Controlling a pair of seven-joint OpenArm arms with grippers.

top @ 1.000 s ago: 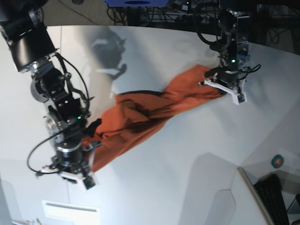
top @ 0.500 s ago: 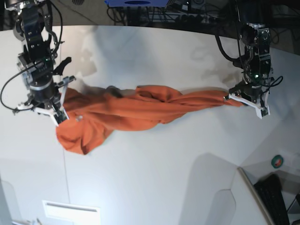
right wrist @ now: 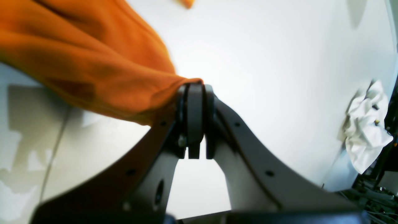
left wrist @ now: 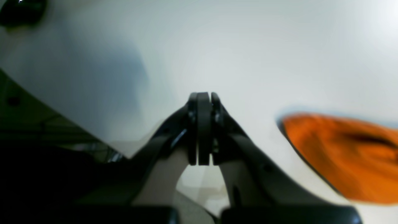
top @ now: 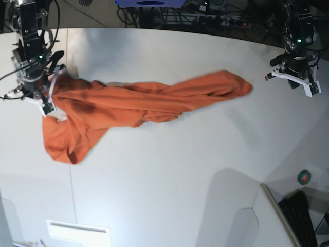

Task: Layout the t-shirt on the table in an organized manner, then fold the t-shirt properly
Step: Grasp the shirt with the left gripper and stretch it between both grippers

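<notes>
Right gripper [top: 45, 109] at the far left of the base view, jaws pinched tight on a bunched edge of the t-shirt [top: 133, 103]. Confirmed close up from the right wrist view: right gripper [right wrist: 196, 90] clamped on a gathered orange fold [right wrist: 93, 62], cloth pulled away up and to the left in taut ridges. Below the grip, a loose orange lobe drooping onto the table [top: 169, 180]. Moving right: shirt stretched out as a long twisted band across the white top, rumpled, not flat, ending in a rounded tip near the right side. Further right, well apart from that tip, left gripper [top: 293, 80] hanging over bare table. Left wrist view: left gripper [left wrist: 202, 96] with jaws pressed together on nothing, orange cloth [left wrist: 342, 152] lying off to its side, blurred.
</notes>
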